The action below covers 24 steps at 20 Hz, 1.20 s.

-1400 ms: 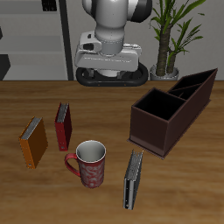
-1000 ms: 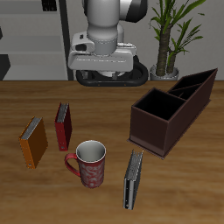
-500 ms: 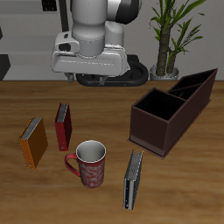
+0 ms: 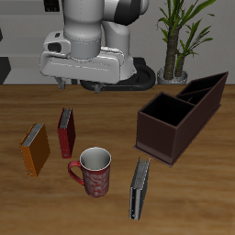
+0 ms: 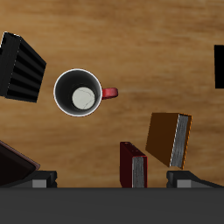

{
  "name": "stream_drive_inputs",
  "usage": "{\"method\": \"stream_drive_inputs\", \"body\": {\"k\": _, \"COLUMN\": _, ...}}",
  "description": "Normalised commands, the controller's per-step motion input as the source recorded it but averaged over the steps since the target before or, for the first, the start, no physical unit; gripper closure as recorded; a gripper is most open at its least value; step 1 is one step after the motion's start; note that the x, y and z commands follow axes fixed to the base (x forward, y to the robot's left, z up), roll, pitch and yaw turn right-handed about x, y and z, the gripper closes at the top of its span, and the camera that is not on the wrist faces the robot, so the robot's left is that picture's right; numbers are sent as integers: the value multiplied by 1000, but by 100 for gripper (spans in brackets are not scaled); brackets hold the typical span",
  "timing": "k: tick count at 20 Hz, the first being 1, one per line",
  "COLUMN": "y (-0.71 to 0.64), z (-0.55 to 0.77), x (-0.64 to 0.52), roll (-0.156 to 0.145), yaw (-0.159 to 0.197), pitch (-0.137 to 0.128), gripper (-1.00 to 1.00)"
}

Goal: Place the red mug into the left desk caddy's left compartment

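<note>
Your gripper hangs high over the back of the tabletop with its fingers spread wide and nothing between them. The red mug stands upright near the tabletop's front edge, handle outward, between the small red book and the grey book, touching neither. The left desk caddy sits well apart from the mug, its left compartment at the taller, farther end.
</note>
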Motion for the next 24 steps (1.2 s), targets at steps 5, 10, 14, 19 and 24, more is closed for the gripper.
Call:
{"method": "stream_drive_inputs", "body": {"k": 5, "y": 52, "z": -74, "x": 345, "roll": -5, "yaw": -55, "pitch": -74, "gripper": -100}}
{"method": "stream_drive_inputs", "body": {"k": 10, "y": -2, "z": -322, "x": 243, "roll": -11, "yaw": -57, "pitch": -15, "gripper": -100}}
{"method": "stream_drive_inputs", "body": {"k": 14, "y": 59, "z": -457, "x": 217, "roll": -17, "yaw": -53, "pitch": -2, "gripper": -100}}
{"method": "stream_drive_inputs", "body": {"k": 19, "y": 62, "z": -419, "x": 130, "roll": 1, "yaw": -45, "pitch": 0, "gripper": -100}}
{"method": "stream_drive_inputs", "body": {"k": 24, "y": -31, "z": -224, "x": 56, "roll": -12, "yaw": -25, "pitch": -7, "gripper": -100}}
